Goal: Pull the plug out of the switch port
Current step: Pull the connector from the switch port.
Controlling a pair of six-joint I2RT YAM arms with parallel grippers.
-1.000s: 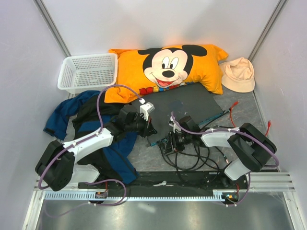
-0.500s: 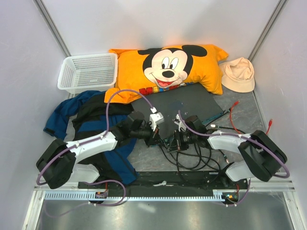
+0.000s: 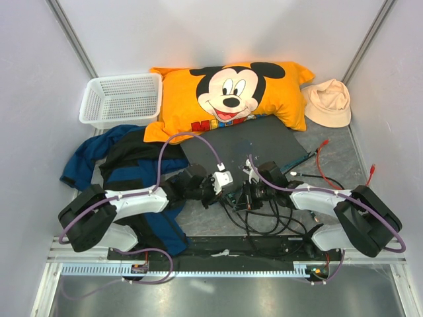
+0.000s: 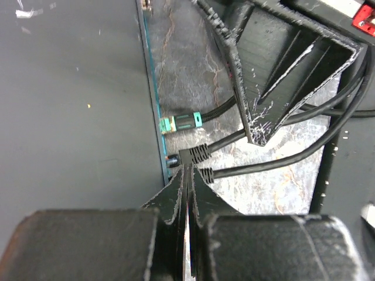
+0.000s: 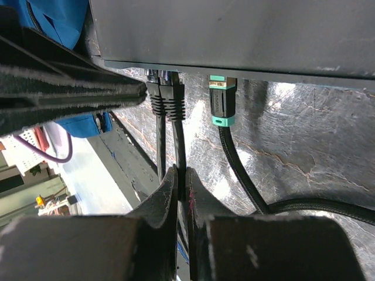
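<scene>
The switch (image 3: 248, 146) is a flat dark grey box lying below the pillow, with its port edge facing the arms. In the right wrist view two black plugs (image 5: 174, 100) and a green-tipped plug (image 5: 221, 99) sit in the ports along the edge of the switch (image 5: 234, 35). My right gripper (image 5: 182, 175) is shut on the thin black cable just behind one black plug. My left gripper (image 4: 187, 171) is shut with nothing in it, its tips touching the black plugs (image 4: 196, 153) at the edge of the switch (image 4: 70, 105). In the top view the two grippers (image 3: 217, 187) (image 3: 239, 195) meet there.
An orange Mickey pillow (image 3: 228, 96) overlaps the switch's far edge. At the back left stands a white basket (image 3: 122, 99), and a beige hat (image 3: 328, 102) lies at the right. Blue and black clothes (image 3: 125, 165) lie under the left arm. Black cable loops (image 3: 264, 221) and red leads (image 3: 322, 155) are nearby.
Both arms have moved in to the switch's near edge, the left one rightward and lower. My right gripper has closed on the black cable.
</scene>
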